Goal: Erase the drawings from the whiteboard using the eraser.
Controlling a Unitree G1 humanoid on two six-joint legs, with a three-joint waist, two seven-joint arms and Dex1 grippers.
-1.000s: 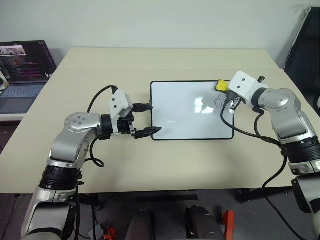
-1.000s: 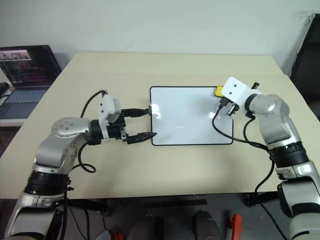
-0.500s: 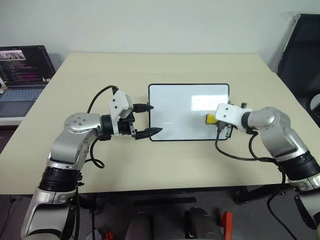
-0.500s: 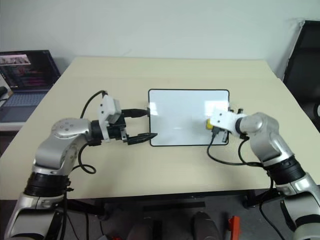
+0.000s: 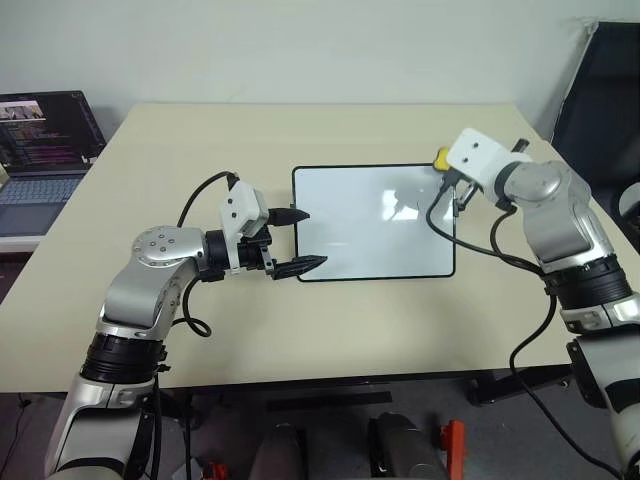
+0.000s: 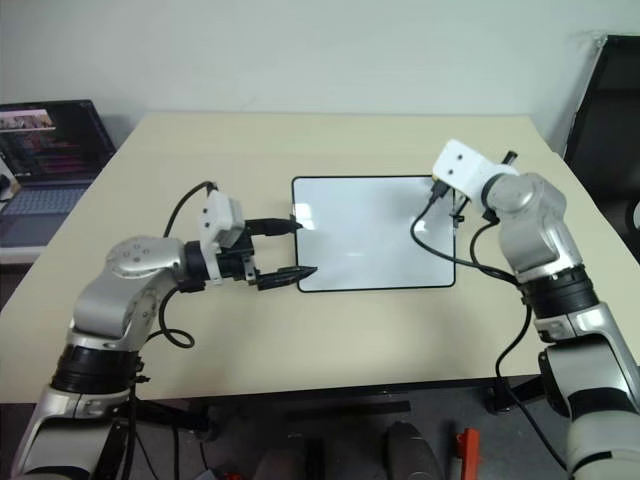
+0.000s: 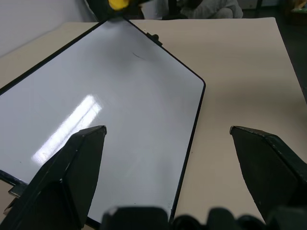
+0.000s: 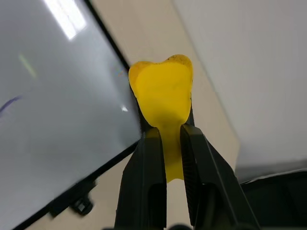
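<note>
The whiteboard [image 5: 370,225] lies flat in the middle of the table. My left gripper [image 5: 308,238] is open at its left edge, one finger over the board's near left corner, and holds nothing. At the board's far right corner, my right gripper [image 8: 170,130] is shut on the yellow eraser [image 5: 441,158], which also shows in the wrist views [image 8: 162,91] [image 7: 117,4]. Of the drawings, a short thin stroke [image 7: 139,55] remains on the right part of the board.
A black cable [image 5: 440,225] from my right wrist loops over the board's right side. An open laptop [image 5: 45,140] sits on a side desk at far left. A dark chair [image 5: 610,90] stands beyond the table's right edge.
My right gripper with the eraser swept from the board's far right corner down to its near right part, then back up to the far corner. The left gripper kept still.
</note>
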